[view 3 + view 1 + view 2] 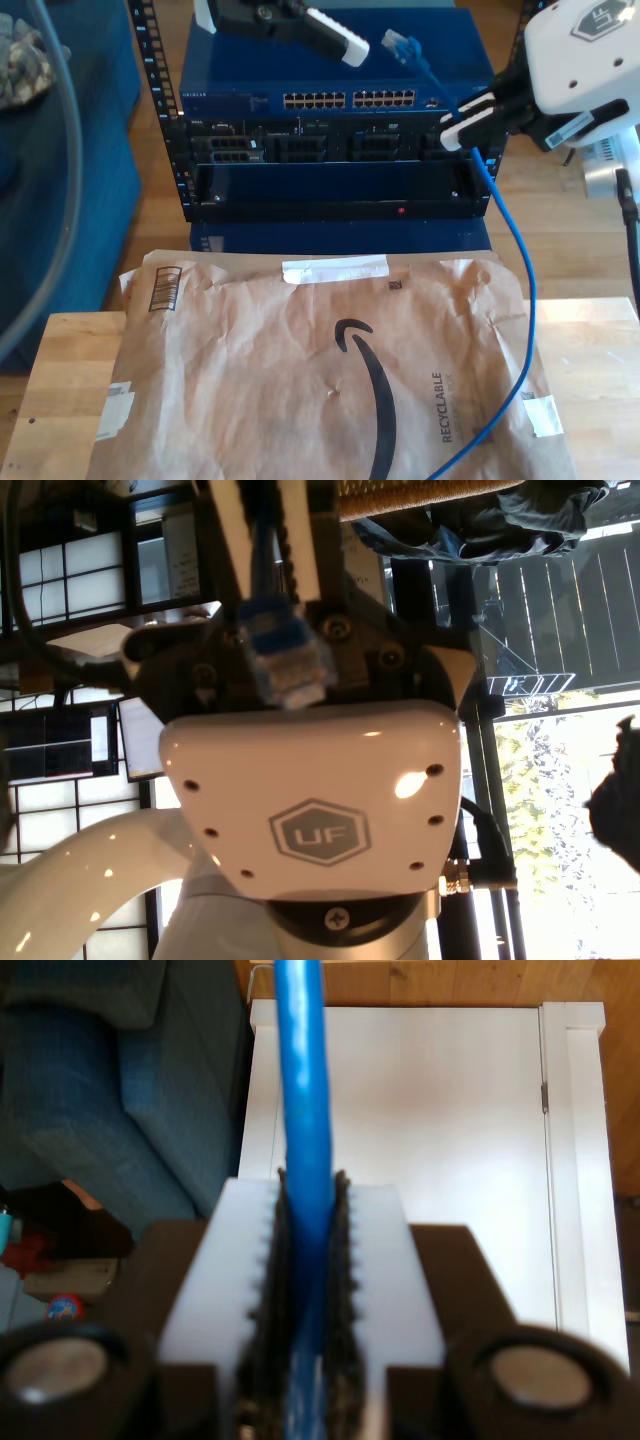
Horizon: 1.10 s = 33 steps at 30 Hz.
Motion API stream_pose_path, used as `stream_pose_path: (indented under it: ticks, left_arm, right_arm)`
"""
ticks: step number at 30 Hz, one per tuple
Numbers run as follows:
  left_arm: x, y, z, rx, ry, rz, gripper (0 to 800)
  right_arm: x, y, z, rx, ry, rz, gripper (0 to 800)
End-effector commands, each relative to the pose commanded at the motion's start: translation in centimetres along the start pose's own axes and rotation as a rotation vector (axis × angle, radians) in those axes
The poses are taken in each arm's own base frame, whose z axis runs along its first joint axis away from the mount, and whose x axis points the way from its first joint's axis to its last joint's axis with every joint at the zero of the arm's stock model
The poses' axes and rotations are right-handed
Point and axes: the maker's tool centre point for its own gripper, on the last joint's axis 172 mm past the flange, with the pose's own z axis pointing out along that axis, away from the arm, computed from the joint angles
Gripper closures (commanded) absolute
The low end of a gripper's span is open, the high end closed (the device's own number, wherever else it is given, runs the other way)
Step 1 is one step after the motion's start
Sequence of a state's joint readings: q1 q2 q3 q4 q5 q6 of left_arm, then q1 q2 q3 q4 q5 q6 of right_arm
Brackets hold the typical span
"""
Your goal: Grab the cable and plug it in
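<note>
My second gripper (458, 122) is clamped on the cable (531, 300) behind its free plug (397, 42), above the rack switch (340, 98). The grab is complete and insertion remains. I cannot tell whether my first gripper (338, 42) is apart or together.

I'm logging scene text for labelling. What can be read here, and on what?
"UF": on the white arm housing.
"RECYCLABLE": on the brown paper mailer.
Too small or blurred to read: the barcode label on the mailer and the markings on the blue network switch.
</note>
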<state>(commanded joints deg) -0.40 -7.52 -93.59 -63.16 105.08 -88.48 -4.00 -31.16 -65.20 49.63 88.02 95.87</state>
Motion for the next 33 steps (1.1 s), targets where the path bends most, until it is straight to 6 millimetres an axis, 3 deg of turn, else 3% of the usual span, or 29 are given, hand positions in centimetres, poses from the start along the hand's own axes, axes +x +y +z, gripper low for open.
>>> stream_pose_path:
  ticks: [8, 23, 33]
  left_arm:
    - [0.2, -0.3, 0.1, 0.013, 0.000, -0.007, 43]
    - [0.7, 0.0, 0.1, 0.015, -0.001, -0.019, 43]
    - [1.1, 0.3, 0.3, 0.018, 0.000, -0.027, 47]
  right_arm:
    - [-0.6, -0.5, -0.4, 0.022, -0.005, -0.012, 796]
    - [-0.8, -3.9, -0.5, 0.129, 0.007, -0.028, 797]
    - [-1.8, -3.3, 1.2, 0.088, 0.013, -0.058, 797]
